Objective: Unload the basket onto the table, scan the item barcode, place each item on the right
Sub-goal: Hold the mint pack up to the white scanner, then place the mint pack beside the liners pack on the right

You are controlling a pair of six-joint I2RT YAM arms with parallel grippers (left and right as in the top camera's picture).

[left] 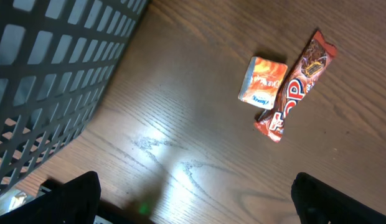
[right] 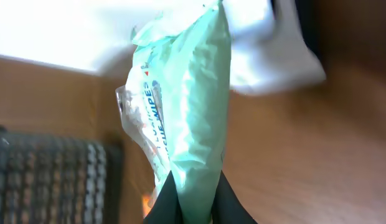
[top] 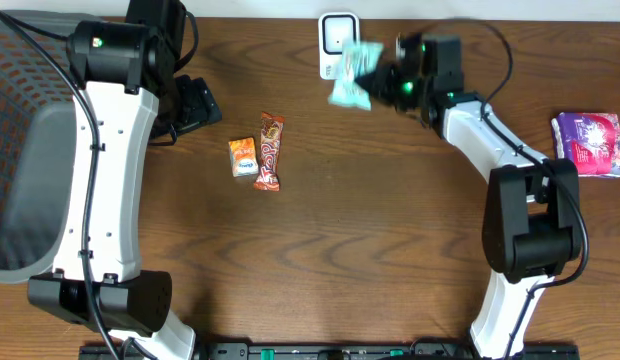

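Note:
A mint-green pack of wipes (top: 352,75) hangs in the air just in front of the white barcode scanner (top: 333,40) at the table's back edge. My right gripper (top: 382,84) is shut on its end. In the right wrist view the pack (right: 187,118) rises from between my two dark fingers (right: 163,205), with the blurred white scanner (right: 268,56) behind it. My left gripper (left: 194,199) hovers open over bare wood at the back left, nothing between its fingers (left: 71,198).
An orange sachet (top: 242,157) and a red-brown snack bar (top: 269,151) lie left of centre, also seen as sachet (left: 263,81) and bar (left: 296,84). A purple packet (top: 591,143) sits at the right edge. A dark mesh basket (top: 20,150) stands at far left.

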